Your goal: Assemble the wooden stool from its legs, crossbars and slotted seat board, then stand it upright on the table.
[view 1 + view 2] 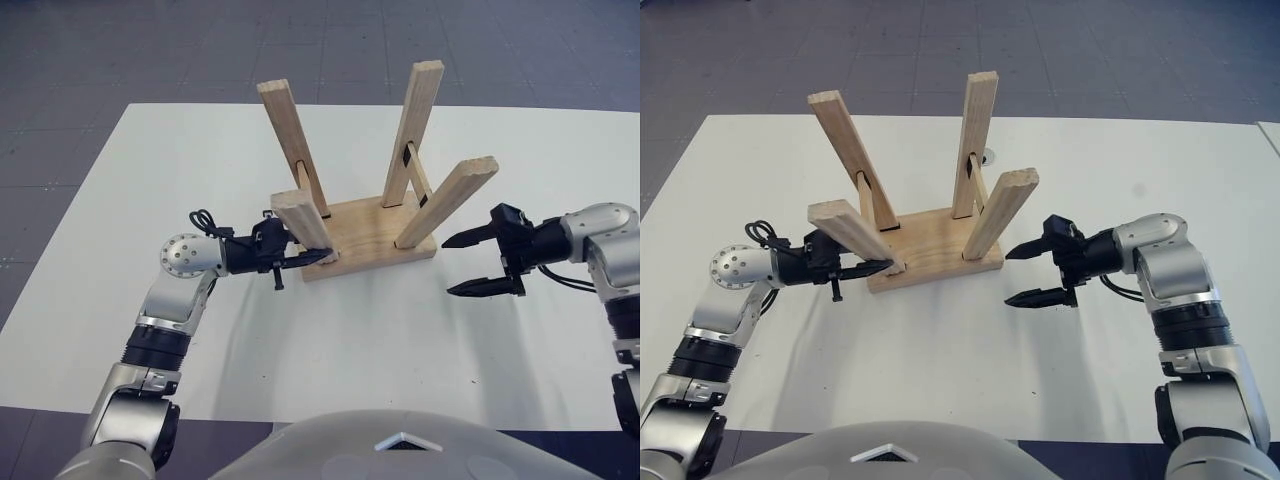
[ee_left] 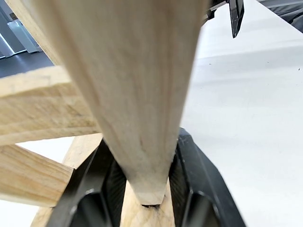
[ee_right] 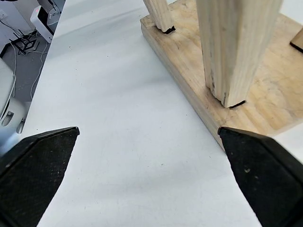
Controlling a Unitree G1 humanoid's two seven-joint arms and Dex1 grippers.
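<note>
White counter (image 1: 150, 200) carries everything, with a dark tiled floor (image 1: 120, 50) beyond its far edge. The pale wooden stool (image 1: 370, 215) sits upside down around the middle of the counter. Its seat board (image 1: 365, 238) lies flat on the surface and four legs point upward, splaying outward. The far-left leg (image 1: 288, 135) and far-right leg (image 1: 417, 125) rise highest, and a shorter slanted strip of wood joins each to the near leg on its side; these are the crossbars. The near-right leg (image 1: 450, 198) leans out over the board's right end. The near-left leg (image 1: 300, 215) leans toward the robot's left.

The left gripper (image 1: 322, 258) lies low over the counter at the board's left end, clamped on the near-left leg close to where it enters the board. In the left wrist view the black fingers (image 2: 199, 189) press against both sides of that leg's tapered foot.

The right gripper (image 1: 448, 265) hovers just beside the board's right end without touching it. Its fingers (image 3: 38, 161) are spread wide apart and hold nothing.
</note>
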